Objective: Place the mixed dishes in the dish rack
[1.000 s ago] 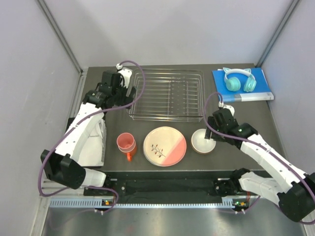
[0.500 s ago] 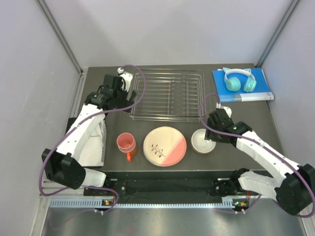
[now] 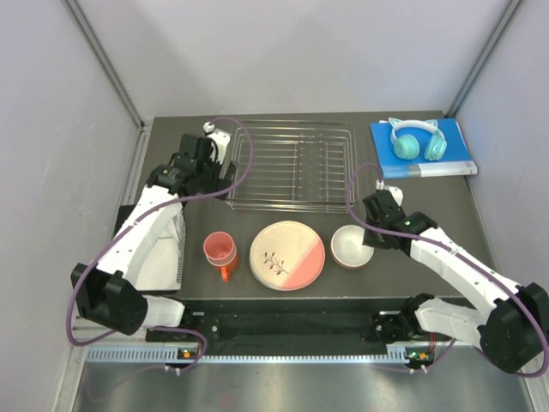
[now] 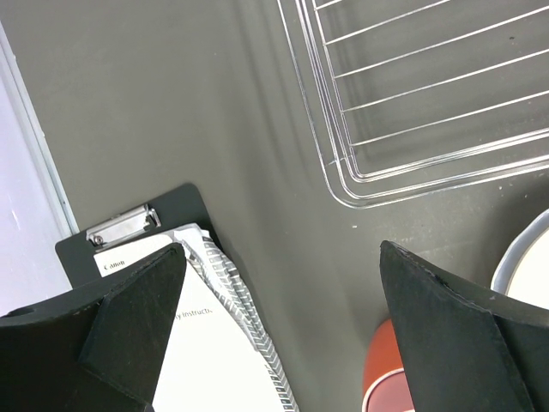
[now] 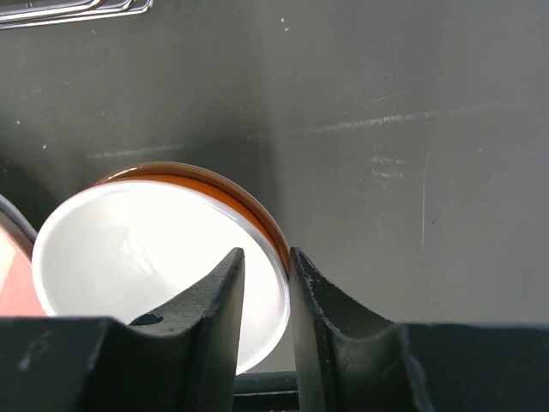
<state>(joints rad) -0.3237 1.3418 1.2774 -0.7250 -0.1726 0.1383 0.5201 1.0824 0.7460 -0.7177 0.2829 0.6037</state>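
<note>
One rim pinch pending: right hand (image 5: 266,266) nearly closed astride bowl (image 5: 154,249) rim, firm contact unclear. Squeeze fully before lifting; keep level; carry to rack (image 3: 292,206) ahead-left of fingertips.

Before the rack (image 3: 292,165), left to right, mug (image 3: 220,251), plate (image 3: 287,255), bowl (image 3: 352,246); headphones (image 3: 418,139) on book (image 3: 459,161) right of rack, seemingly apart.
</note>
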